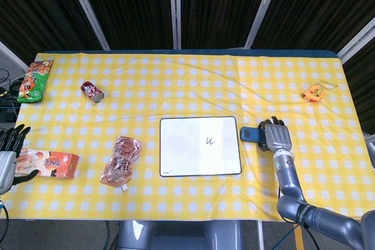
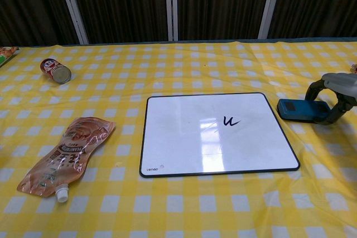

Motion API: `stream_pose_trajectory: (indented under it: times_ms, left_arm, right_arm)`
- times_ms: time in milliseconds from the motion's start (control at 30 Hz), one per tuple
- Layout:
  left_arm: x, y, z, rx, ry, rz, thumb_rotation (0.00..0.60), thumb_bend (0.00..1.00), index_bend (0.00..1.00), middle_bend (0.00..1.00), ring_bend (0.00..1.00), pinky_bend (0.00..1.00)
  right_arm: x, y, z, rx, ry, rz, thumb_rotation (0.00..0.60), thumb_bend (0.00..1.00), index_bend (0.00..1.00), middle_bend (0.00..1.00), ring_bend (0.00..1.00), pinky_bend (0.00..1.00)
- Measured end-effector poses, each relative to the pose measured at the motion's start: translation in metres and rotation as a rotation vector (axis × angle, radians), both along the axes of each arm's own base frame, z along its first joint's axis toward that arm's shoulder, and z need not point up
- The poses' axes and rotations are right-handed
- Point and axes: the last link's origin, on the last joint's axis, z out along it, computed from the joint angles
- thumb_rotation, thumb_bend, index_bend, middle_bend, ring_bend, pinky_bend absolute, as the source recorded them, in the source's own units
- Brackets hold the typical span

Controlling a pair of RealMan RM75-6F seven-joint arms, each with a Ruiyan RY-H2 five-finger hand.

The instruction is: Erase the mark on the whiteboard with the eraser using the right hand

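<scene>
While the whiteboard (image 1: 200, 146) lies flat at the middle of the bench (image 1: 187, 80) with its dark mark (image 1: 210, 140) unwiped, the right hand (image 1: 276, 136) arches over the blue eraser (image 2: 300, 110) just right of the board, fingers (image 2: 317, 89) curled down around it; whether they grip it, I cannot tell. The left hand (image 1: 10, 150) hangs at the bench's left edge, fingers spread, beside a snack packet (image 1: 50, 163). A spouted pouch (image 2: 66, 154) lies left of the board.
</scene>
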Motion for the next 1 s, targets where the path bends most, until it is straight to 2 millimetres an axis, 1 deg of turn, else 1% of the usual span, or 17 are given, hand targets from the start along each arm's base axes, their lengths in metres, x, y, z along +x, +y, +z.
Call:
stream_pose_trajectory:
  times_ms: [33, 67, 100, 133, 167, 200, 267, 333, 433, 567, 700, 833, 867, 1000]
  left_arm:
    - [0.000, 0.000, 0.000, 0.000, -0.001, 0.000, 0.600, 0.10, 0.00, 0.00, 0.00, 0.00]
    - [0.000, 0.000, 0.000, 0.001, -0.003, -0.001, 0.600, 0.10, 0.00, 0.00, 0.00, 0.00]
    - [0.000, 0.000, 0.000, 0.002, -0.005, -0.002, 0.600, 0.10, 0.00, 0.00, 0.00, 0.00]
    - [0.001, 0.000, 0.000, 0.003, -0.007, -0.003, 0.600, 0.10, 0.00, 0.00, 0.00, 0.00]
    - [0.001, 0.000, 0.001, 0.004, -0.009, -0.003, 0.600, 0.10, 0.00, 0.00, 0.00, 0.00]
    - [0.001, -0.001, 0.001, 0.005, -0.010, -0.004, 0.600, 0.10, 0.00, 0.00, 0.00, 0.00]
    - [0.001, -0.001, 0.001, 0.006, -0.011, -0.006, 0.600, 0.10, 0.00, 0.00, 0.00, 0.00]
    - [0.002, -0.001, 0.001, 0.006, -0.012, -0.007, 0.600, 0.10, 0.00, 0.00, 0.00, 0.00]
    - [0.002, -0.001, 0.001, 0.010, -0.015, -0.009, 0.600, 0.10, 0.00, 0.00, 0.00, 0.00]
    - [0.002, -0.001, 0.003, 0.024, -0.022, -0.010, 0.600, 0.10, 0.00, 0.00, 0.00, 0.00]
    - [0.002, -0.002, 0.006, 0.030, -0.034, -0.011, 0.600, 0.10, 0.00, 0.00, 0.00, 0.00]
    - [0.003, -0.002, 0.006, 0.027, -0.049, -0.013, 0.600, 0.10, 0.00, 0.00, 0.00, 0.00]
    - [0.003, -0.002, 0.006, 0.023, -0.051, -0.015, 0.600, 0.10, 0.00, 0.00, 0.00, 0.00]
    - [0.003, -0.003, 0.006, 0.014, -0.061, -0.018, 0.600, 0.11, 0.00, 0.00, 0.00, 0.00]
  right_arm:
    - [0.000, 0.000, 0.000, -0.004, 0.002, 0.002, 0.600, 0.25, 0.49, 0.36, 0.20, 0.25]
    - [0.000, -0.001, 0.000, -0.009, 0.003, 0.007, 0.600, 0.26, 0.55, 0.42, 0.28, 0.34]
    - [0.001, -0.001, 0.000, -0.014, 0.001, 0.013, 0.600, 0.28, 0.62, 0.49, 0.38, 0.45]
    - [0.002, -0.001, 0.000, -0.021, -0.002, 0.020, 0.600, 0.29, 0.66, 0.53, 0.45, 0.53]
    - [0.004, -0.001, 0.000, -0.035, -0.011, 0.034, 0.600, 0.30, 0.72, 0.59, 0.54, 0.62]
    - [0.005, -0.001, 0.000, -0.040, -0.016, 0.040, 0.600, 0.30, 0.76, 0.63, 0.60, 0.68]
    - [0.010, -0.001, 0.001, -0.059, -0.037, 0.071, 0.600, 0.31, 0.79, 0.67, 0.66, 0.73]
    - [0.016, -0.001, 0.002, -0.074, -0.063, 0.106, 0.600, 0.31, 0.80, 0.68, 0.67, 0.75]
    - [0.032, 0.002, 0.002, -0.085, -0.121, 0.164, 0.600, 0.31, 0.80, 0.69, 0.68, 0.76]
    - [0.059, 0.009, -0.001, -0.067, -0.160, 0.248, 0.600, 0.31, 0.81, 0.69, 0.69, 0.77]
    - [0.085, 0.015, -0.007, -0.039, -0.140, 0.326, 0.600, 0.31, 0.81, 0.70, 0.70, 0.77]
    - [0.117, 0.024, -0.026, 0.002, -0.153, 0.380, 0.600, 0.31, 0.81, 0.70, 0.70, 0.77]
    - [0.126, 0.026, -0.034, 0.016, -0.162, 0.386, 0.600, 0.31, 0.81, 0.70, 0.70, 0.77]
    - [0.152, 0.035, -0.059, 0.063, -0.175, 0.408, 0.600, 0.31, 0.81, 0.70, 0.70, 0.77]
